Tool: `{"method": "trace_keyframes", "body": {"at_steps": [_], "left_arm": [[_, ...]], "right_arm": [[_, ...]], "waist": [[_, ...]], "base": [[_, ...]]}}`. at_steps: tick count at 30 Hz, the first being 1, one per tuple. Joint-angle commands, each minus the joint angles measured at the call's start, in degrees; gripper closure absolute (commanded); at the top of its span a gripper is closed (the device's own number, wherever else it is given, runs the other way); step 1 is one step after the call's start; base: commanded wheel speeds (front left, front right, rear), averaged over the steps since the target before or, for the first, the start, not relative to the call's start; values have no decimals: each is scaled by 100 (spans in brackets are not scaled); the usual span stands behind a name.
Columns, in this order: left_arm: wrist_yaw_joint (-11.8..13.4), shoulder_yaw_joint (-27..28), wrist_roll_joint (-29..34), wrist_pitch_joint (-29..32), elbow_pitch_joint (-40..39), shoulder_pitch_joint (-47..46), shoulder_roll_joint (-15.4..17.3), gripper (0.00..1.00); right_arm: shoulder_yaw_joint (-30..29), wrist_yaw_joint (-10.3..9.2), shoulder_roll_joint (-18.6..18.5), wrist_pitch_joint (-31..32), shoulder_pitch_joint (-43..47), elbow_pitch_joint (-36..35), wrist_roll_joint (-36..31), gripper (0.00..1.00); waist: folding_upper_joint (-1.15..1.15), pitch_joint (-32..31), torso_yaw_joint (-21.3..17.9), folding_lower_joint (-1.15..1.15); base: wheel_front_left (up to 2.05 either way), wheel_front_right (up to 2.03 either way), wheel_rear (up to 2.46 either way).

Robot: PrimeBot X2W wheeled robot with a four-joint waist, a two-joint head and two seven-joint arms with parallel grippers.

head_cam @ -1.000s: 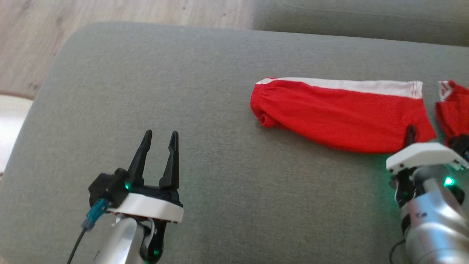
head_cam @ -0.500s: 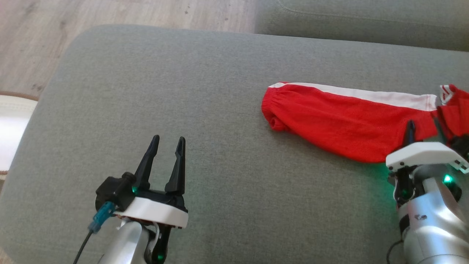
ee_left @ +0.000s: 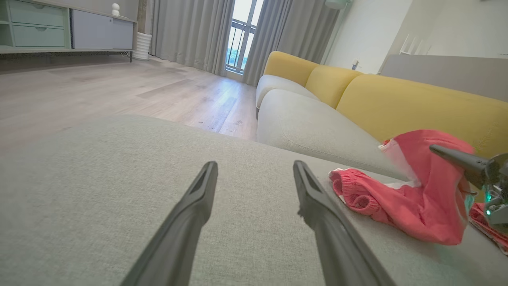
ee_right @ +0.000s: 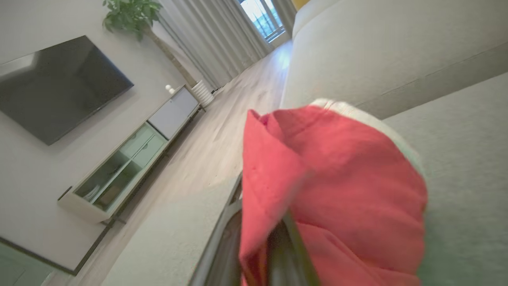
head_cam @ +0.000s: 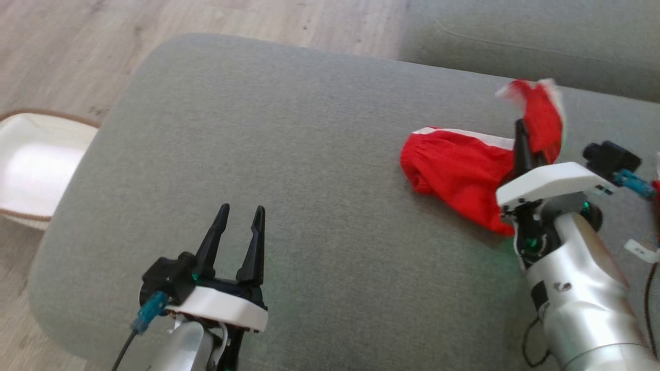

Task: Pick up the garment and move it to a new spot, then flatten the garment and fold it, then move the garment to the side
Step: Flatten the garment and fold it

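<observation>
The garment point(head_cam: 454, 170), red shorts with a white side stripe, lies on the grey cushion point(head_cam: 309, 154) at the right. Its right end is raised and curls over toward the left. My right gripper point(head_cam: 528, 136) is shut on that raised end, with one dark finger showing in front of the cloth. In the right wrist view the red garment point(ee_right: 337, 190) drapes over my right gripper point(ee_right: 278, 254). My left gripper point(head_cam: 242, 210) hovers open over bare cushion at the lower left, well apart from the cloth. The left wrist view has the garment point(ee_left: 397, 202) to the right of my left gripper point(ee_left: 254, 165).
A grey sofa seat point(head_cam: 515, 41) adjoins the cushion at the back right, with yellow back cushions point(ee_left: 416, 103). A white basket point(head_cam: 36, 165) stands on the wooden floor point(head_cam: 232, 20) to the left. A scrap of red cloth point(head_cam: 656, 188) shows at the right edge.
My right gripper has lifted the garment's right end and carried it up and leftward over the rest. The camera has shifted. The left gripper stays open in place.
</observation>
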Motion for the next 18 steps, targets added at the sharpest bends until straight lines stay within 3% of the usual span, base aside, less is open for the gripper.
{"method": "trace_keyframes", "body": {"at_steps": [1,10,18], "left_arm": [[9,162,-23,-30,-130,-100,73,0],[9,293,-195,-30,-337,12,26,0],[9,329,-171,-30,-347,131,50,0]], "right_arm": [[230,-4,95,-93,-217,-207,65,100],[842,-4,96,-319,-163,60,419,100],[1522,-4,96,-217,-65,405,406,100]], "waist": [[0,-35,132,0],[0,-100,626,0],[0,-97,727,0]], "base": [[0,0,0],[0,0,0],[0,0,0]]}}
